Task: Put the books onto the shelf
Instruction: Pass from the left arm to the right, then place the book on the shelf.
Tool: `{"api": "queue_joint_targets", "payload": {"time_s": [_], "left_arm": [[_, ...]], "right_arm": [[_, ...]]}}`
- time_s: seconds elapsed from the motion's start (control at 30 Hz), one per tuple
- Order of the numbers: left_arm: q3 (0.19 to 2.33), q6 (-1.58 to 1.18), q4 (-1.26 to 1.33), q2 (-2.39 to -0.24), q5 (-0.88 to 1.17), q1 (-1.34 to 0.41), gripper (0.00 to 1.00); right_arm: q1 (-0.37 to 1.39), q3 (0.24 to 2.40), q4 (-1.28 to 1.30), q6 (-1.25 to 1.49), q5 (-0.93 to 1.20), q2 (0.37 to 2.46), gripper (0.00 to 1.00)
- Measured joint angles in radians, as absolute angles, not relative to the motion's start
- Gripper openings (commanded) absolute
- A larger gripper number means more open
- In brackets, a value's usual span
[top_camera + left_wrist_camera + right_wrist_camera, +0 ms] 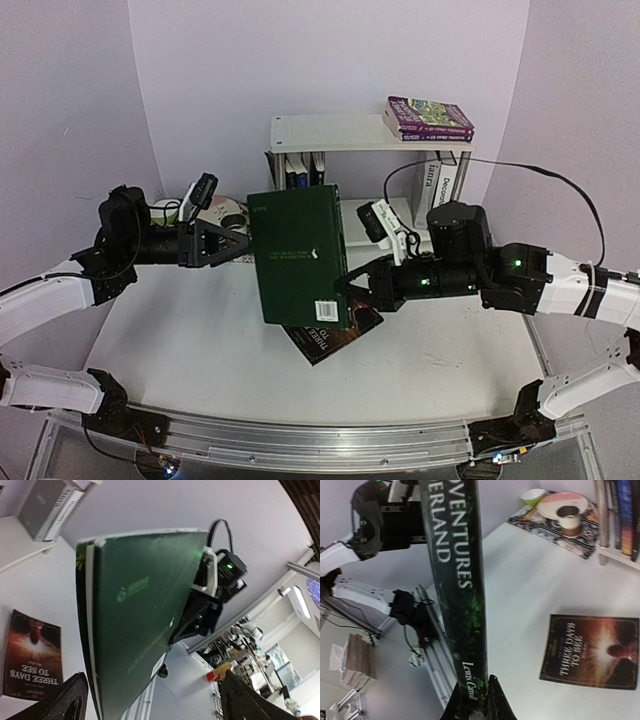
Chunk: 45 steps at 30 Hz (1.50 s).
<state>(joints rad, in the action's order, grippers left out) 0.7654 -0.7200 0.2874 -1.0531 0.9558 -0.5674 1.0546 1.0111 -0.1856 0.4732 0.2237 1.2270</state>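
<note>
**A:** Entry: green book (298, 255). Position?

**B:** Off the counter (190, 340), in the air between the two arms and in front of the shelf (330, 133). The top view shows its back cover, slightly tilted, with the barcode at the near end.

**A:** Right jaws?

**B:** Clamped on the green book at its spine edge, toward the near end. In the right wrist view both fingers (495, 700) pinch the spine just below the name "Lewis Carroll".

**A:** Left jaws?

**B:** Spread wide. In the left wrist view the fingers (70, 695) stand well apart, with the book's page edge ahead of the gap. I see no contact with either finger.

**A:** Shelf contents?

**B:** Top tier: two purple paperbacks (430, 118) stacked flat at the right end. Lower tier: dark books (300, 172) upright at the left and pale-spined books (440, 182) upright at the right.

**A:** Anything on the counter?

**B:** The "Three Days to See" book (330, 338) lies flat, cover up, partly hidden under the green book in the top view. A patterned mat (530, 520) with dishes sits left of the shelf.
</note>
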Motion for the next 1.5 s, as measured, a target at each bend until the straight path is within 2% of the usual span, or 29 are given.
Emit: {"api": "queue_joint_targets", "payload": {"time_s": [0.3, 0.57, 0.87, 1.17, 1.5], "left_arm": [[0.765, -0.52, 0.035, -1.047, 0.587, -0.562, 0.95], [0.766, -0.457, -0.008, -1.092, 0.457, -0.562, 0.93], [0.846, -0.453, -0.048, -1.15, 0.281, -0.543, 0.91], [0.988, -0.517, -0.08, -1.333, 0.27, -0.434, 0.87], [1.205, -0.53, -0.096, -1.546, 0.303, -0.394, 0.84]], "right_arm": [[1.043, 0.883, -0.074, 0.332, -0.181, 1.158, 0.0], [0.979, 0.685, -0.365, 0.23, -0.409, 1.157, 0.0], [0.881, 0.665, -0.787, 0.116, -0.476, 1.359, 0.0], [0.823, 0.756, -0.933, 0.093, -0.485, 1.555, 0.0], [0.761, 0.838, -1.053, 0.093, -0.458, 1.733, 0.0]]}}
